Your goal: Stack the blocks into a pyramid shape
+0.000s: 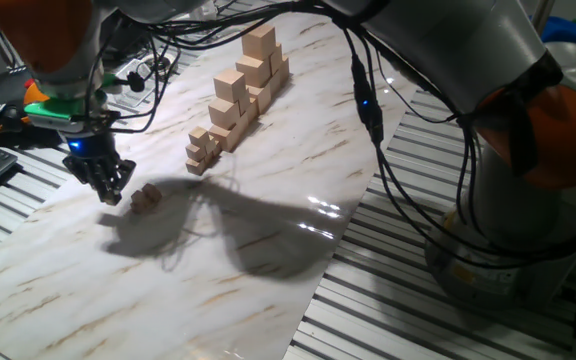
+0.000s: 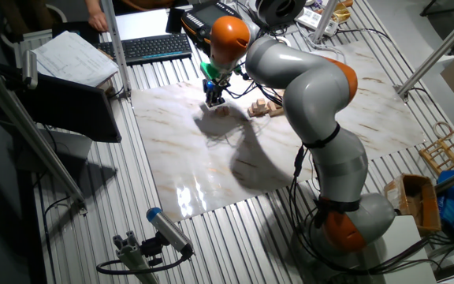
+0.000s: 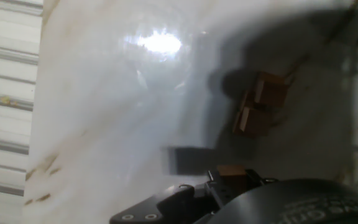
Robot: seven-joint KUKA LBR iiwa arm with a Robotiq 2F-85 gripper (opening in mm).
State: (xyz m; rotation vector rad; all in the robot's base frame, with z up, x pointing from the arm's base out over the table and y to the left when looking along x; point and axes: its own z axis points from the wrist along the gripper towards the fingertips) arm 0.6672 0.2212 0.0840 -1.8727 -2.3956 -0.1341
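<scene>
Gripper [image 1: 111, 193] low over marble tabletop [image 1: 268, 250], apparently pinching one tiny tan wooden cube [image 3: 232, 172]; small cube cluster [image 1: 146, 197] just beside. Risk: descending fingers nudge cluster, scattering it.

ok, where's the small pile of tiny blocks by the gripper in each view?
One fixed view: small block pile lower left, just right of the gripper.
Other fixed view: pile top centre, tiny, under the gripper.
Hand view: pile right of centre, in shadow.
Shared landmark: the marble board.
</scene>
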